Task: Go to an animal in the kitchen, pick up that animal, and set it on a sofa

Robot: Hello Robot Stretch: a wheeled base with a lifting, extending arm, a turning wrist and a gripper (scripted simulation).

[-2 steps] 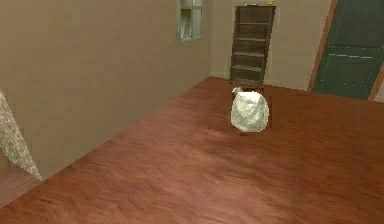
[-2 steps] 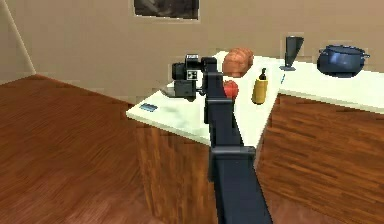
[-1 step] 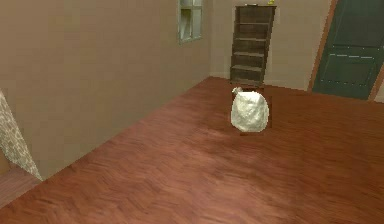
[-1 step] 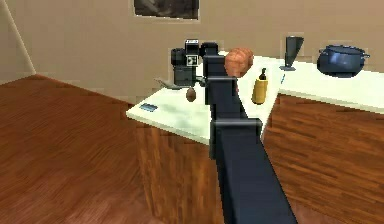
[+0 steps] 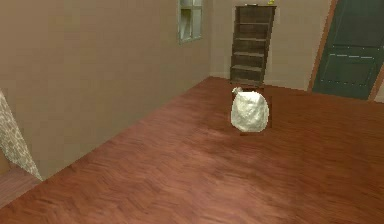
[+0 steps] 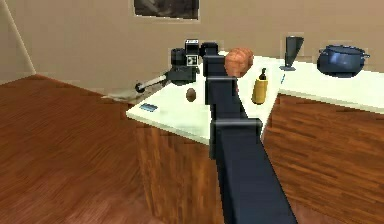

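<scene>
Jaws at white counter, yellow bottle, dark pot

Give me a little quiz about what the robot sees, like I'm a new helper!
1. True or false: the dark pot stands on the wooden floor.
2. What stands against the far wall in the forward view? A) a bookshelf B) a fridge C) a bed
3. Fill in: the yellow bottle stands on the white ____.
Key: 1 false, it stands on the countertop; 2 A; 3 countertop.
</scene>
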